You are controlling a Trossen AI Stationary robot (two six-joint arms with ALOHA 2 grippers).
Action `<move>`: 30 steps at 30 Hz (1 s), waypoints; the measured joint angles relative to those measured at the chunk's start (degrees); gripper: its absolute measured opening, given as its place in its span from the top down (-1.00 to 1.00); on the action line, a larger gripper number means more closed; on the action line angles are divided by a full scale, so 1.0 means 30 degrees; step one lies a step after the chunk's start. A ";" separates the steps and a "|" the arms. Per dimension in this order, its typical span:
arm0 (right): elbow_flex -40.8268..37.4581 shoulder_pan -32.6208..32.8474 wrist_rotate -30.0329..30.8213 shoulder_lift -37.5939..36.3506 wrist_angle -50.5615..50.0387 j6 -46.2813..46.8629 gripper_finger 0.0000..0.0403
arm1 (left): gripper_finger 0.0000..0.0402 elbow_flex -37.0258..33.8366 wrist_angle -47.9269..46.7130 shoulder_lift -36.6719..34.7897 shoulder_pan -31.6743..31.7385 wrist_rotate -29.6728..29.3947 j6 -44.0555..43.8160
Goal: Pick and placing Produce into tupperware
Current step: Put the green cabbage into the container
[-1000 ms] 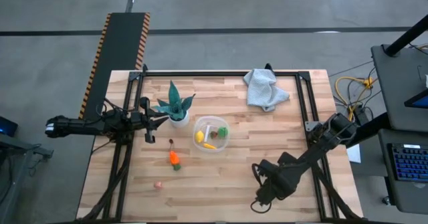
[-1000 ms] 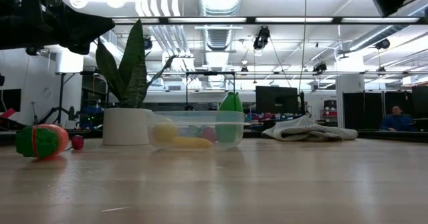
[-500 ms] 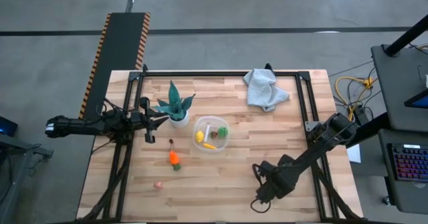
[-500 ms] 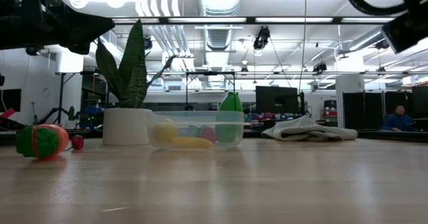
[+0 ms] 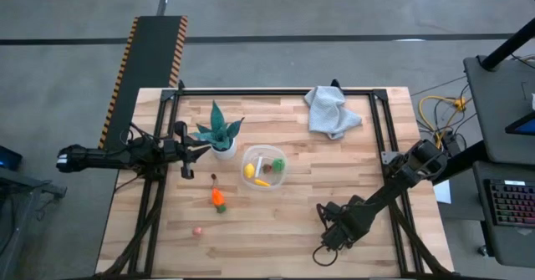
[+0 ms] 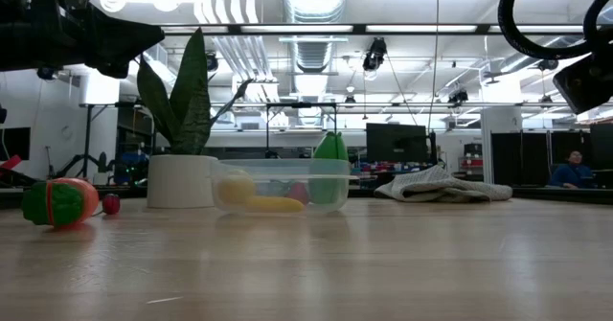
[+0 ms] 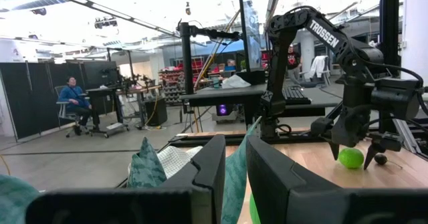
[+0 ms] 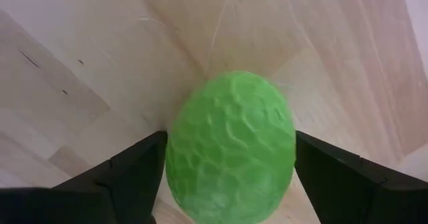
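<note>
From above, my right tool (image 5: pixel 332 232) sits low over the near right part of the pale wooden slatted worktop (image 5: pixel 284 230), well apart from the small clear plastic tub with rounded corners (image 5: pixel 264 168) at the middle, which holds yellow and green toy pieces. My left tool (image 5: pixel 194 150) hangs at the worktop's left side, just beside the spiky teal plant in its white pot (image 5: pixel 219 133). Near the tub lie an orange toy carrot with a green top (image 5: pixel 218 199) and a small dark brown piece (image 5: pixel 214 177); a small pink piece (image 5: pixel 197 230) lies nearer the front edge, and a crumpled pale grey cloth (image 5: pixel 331 111) lies at the far right. From table height, the tub (image 6: pixel 281 185) stands beside the white pot (image 6: pixel 182 180), with the orange carrot (image 6: pixel 59 202) off to the left and the cloth (image 6: pixel 441 186) to the right; a seated person shows far behind. Past my left tool's fingers (image 7: pixel 210 167), which stand narrow with a slim gap between them and nothing held, I see my right tool (image 7: pixel 358 144) across the worktop with a round green piece (image 7: pixel 350 158) at its tip. In my right wrist view, the bumpy green toy fruit (image 8: pixel 231 148) rests on the wood between my two dark fingers (image 8: pixel 137 170), which stand wide on either side, close at its flanks; whether they press it I cannot tell.
</note>
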 joint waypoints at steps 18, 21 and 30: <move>0.0106 0.0018 0.0028 0.0035 0.0081 -0.0305 -0.01 | 0.76 -0.0007 -0.0010 0.0019 0.0007 0.0000 0.0003; 0.0108 0.0025 0.0028 0.0035 0.0052 -0.0350 0.00 | 0.76 -0.0003 -0.0010 0.0019 0.0003 0.0000 0.0003; 0.0393 0.0025 0.0114 0.0086 -0.0064 -0.1173 -0.01 | 0.76 -0.0004 -0.0010 0.0019 0.0004 0.0000 0.0003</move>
